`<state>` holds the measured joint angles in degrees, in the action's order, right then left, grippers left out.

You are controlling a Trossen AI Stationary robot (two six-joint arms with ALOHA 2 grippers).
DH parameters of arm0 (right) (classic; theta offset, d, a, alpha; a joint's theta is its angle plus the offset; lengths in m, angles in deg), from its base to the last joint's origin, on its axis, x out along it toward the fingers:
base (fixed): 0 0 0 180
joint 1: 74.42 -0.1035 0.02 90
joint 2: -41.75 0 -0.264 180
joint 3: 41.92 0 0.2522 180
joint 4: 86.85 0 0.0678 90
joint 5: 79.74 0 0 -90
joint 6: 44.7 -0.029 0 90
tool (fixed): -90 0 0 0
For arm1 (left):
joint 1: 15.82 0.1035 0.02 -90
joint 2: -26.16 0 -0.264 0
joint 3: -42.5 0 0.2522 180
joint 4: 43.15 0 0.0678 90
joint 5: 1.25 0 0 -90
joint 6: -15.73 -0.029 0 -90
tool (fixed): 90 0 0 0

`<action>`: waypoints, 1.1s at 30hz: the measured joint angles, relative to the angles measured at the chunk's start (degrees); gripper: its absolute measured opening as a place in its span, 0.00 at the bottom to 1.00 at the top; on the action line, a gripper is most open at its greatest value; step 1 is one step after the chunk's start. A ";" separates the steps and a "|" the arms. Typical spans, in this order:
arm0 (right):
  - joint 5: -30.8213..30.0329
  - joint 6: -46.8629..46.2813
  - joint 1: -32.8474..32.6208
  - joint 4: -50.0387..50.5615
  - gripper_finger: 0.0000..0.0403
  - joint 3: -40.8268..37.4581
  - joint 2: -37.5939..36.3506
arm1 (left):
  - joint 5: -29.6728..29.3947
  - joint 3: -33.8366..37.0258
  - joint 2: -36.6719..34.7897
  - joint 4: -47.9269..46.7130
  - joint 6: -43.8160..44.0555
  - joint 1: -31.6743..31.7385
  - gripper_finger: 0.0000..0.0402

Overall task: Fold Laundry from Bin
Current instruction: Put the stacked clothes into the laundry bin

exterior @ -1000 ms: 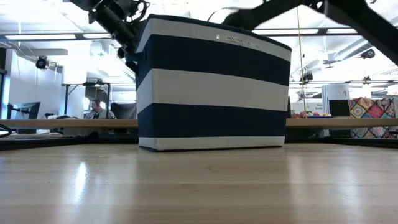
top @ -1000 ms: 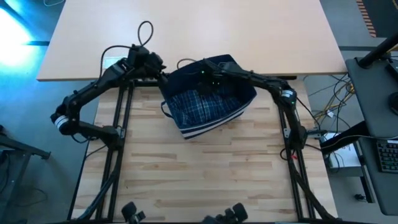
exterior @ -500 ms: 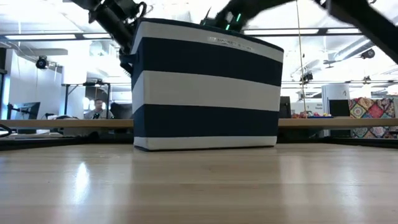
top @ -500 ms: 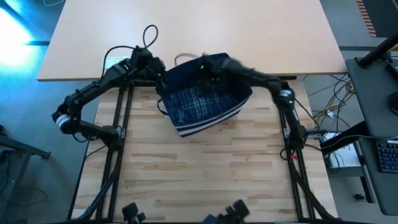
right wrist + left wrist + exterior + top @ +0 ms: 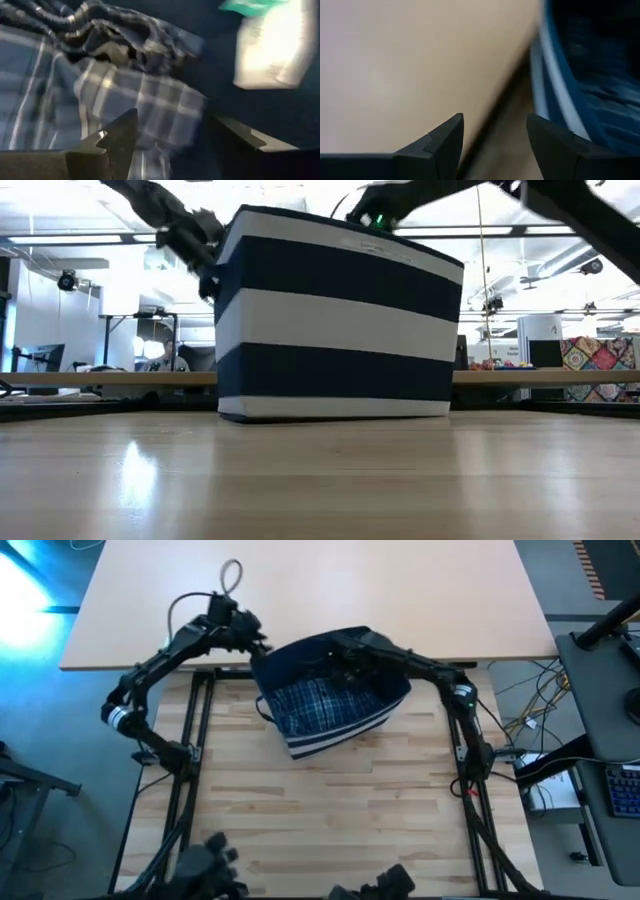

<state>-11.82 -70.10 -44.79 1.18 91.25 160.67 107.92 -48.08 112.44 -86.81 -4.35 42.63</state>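
Table carries the bin just past centre, toward 12 o'clock. Laundry, blue-and-white plaid, lies inside the bin. Right hand reaches into the bin at its 1 o'clock side, fingers apart above the plaid, grasping nothing. Left hand at the bin's 10 o'clock, outside the rim, released, empty.

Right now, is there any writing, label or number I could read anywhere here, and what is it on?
None can be read.
The bin has a faint pale line of marks near its top rim in the low view: too small and blurred to read.
The plaid laundry shows no label.
The room behind the table shows no legible sign.
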 joint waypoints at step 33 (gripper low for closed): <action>7.68 -23.11 -5.40 1.49 0.54 -4.26 -2.62 | 20.46 12.52 -2.24 -13.90 -1.08 -20.71 0.37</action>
<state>-4.14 -93.21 -50.20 2.67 86.99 158.04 128.38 -35.56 110.20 -100.71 -5.44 21.92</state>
